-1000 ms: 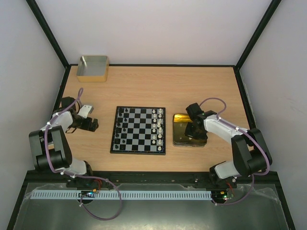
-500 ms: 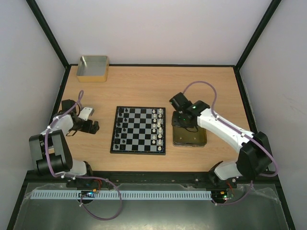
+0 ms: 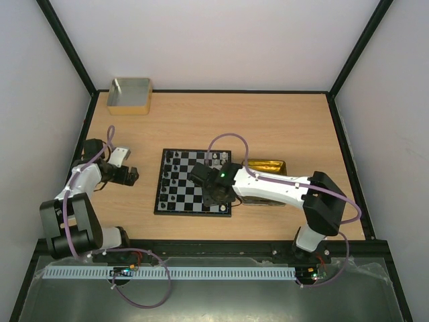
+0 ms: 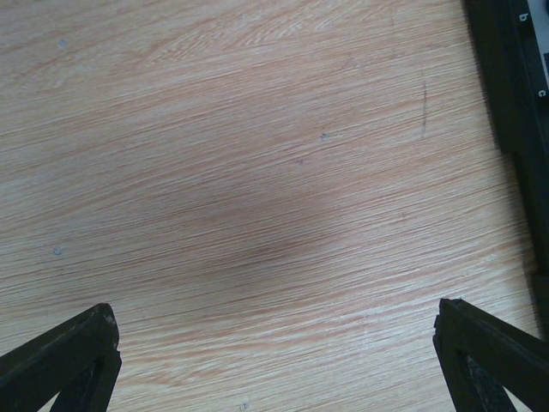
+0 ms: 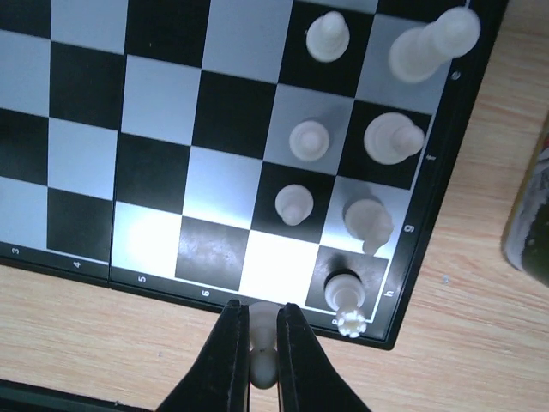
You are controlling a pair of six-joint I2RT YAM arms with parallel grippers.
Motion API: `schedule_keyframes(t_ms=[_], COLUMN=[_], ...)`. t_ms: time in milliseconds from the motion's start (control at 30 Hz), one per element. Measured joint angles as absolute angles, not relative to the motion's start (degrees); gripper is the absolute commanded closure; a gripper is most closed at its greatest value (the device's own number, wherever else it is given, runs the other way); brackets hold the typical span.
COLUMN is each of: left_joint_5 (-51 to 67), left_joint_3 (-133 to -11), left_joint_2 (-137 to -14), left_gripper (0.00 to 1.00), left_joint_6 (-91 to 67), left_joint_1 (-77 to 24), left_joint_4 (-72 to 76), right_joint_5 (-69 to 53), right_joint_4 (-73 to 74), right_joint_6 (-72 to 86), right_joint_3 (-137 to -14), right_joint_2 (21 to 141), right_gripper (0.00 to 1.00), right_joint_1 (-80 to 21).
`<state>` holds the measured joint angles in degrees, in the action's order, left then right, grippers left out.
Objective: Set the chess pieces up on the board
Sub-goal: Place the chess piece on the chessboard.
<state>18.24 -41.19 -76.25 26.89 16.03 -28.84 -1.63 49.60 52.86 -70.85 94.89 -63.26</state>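
The board lies mid-table with black chess pieces in its left columns and cream-white pieces in its right ones. My right gripper hovers over the board's near right corner, shut on a cream-white pawn. In the right wrist view the pawn hangs above the board's near edge beside a white rook in the corner square; pawns and other white pieces stand beyond. My left gripper is open, low over bare wood left of the board.
A shiny gold tin lies right of the board, partly under my right arm. A grey box with tan rim stands at the back left. Black frame rails and white walls bound the table.
My right arm has swung left from over the gold tin to the board's near right corner, carrying the white pawn. My left arm has barely moved.
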Motion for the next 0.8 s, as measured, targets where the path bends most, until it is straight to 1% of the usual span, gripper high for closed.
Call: schedule_keyframes(t_ms=[467, 800], left_joint_5=[18.48, 18.65], left_joint_3=[-41.15, -41.12], left_joint_2=[-74.19, -73.95], left_gripper=[0.01, 0.01], left_joint_6=[26.83, 26.81], left_joint_1=[16.03, 16.03], left_joint_4=[-28.91, -28.88], right_joint_5=[-5.43, -5.61], right_joint_4=[46.15, 44.69], right_joint_6=[54.92, 54.92], right_joint_3=[-67.9, -67.57], right_joint_2=[96.77, 99.5], right_gripper=[0.95, 0.94], right_joint_1=[-63.86, -63.86])
